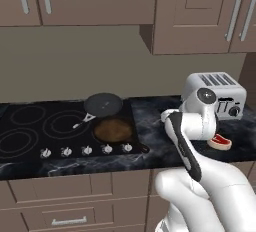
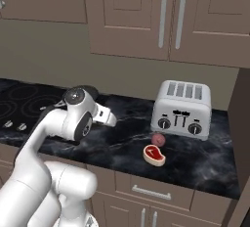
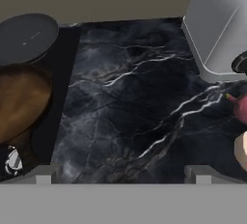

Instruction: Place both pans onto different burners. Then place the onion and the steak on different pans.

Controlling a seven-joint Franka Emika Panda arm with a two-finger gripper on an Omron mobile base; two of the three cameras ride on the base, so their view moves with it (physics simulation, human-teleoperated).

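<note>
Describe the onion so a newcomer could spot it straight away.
Find the silver toaster on the dark marble counter. Just in front of it sits the onion, a small pinkish-red ball; the steak beside it is flat with a white rim.

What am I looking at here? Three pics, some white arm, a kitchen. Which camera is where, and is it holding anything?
It is a rendered kitchen with a white robot arm on a base that can drive. Two pictures come from cameras on that base, behind the arm to its left and right. The third comes from a camera on the hand, looking along the gripper, whose jaws stand open and hold nothing.

On the black cooktop sit two pans: the dark pan at the back and the brown pan in front of it. To the right, on the dark marble counter, stands a silver toaster. In front of it lie the onion and the steak.

The hand hangs above the bare counter between the pans and the toaster.
</note>
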